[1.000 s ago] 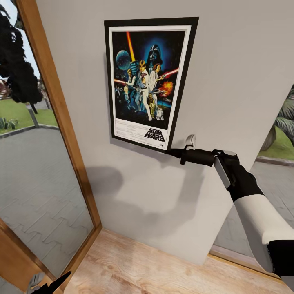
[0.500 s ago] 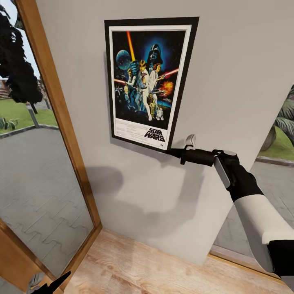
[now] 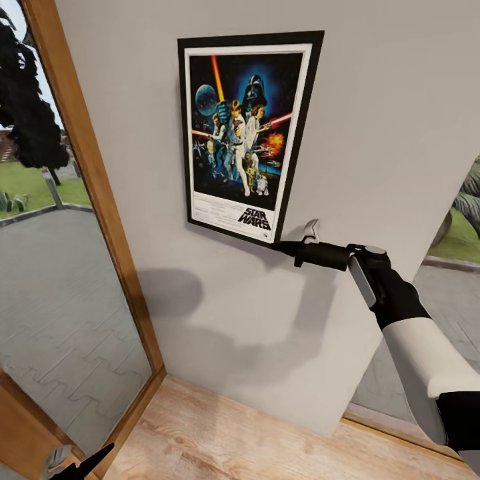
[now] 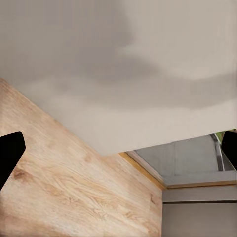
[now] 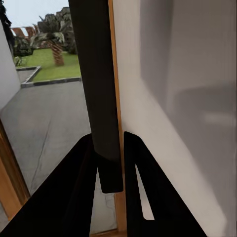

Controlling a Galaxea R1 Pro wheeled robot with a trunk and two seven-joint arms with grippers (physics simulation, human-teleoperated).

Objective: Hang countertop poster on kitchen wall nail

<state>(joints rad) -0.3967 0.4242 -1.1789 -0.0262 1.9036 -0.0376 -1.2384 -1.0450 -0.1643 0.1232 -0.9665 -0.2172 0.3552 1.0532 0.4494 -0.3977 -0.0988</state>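
Note:
The black-framed Star Wars poster stands upright against the pale grey wall. My right gripper is shut on its lower right corner, the arm reaching in from the right. In the right wrist view the poster's dark edge runs up between the two black fingers of that gripper. My left gripper hangs low near the floor; its finger sits far from the other, open and empty. No nail is visible and the countertop is out of view.
A tall wood-framed glass door stands left of the wall, with a paved yard behind it. Light wooden floor lies below. A second glass pane is at the right, behind my right arm.
The poster's left edge has shifted slightly to the right and its top sits a little lower. The right gripper keeps its hold in the same place.

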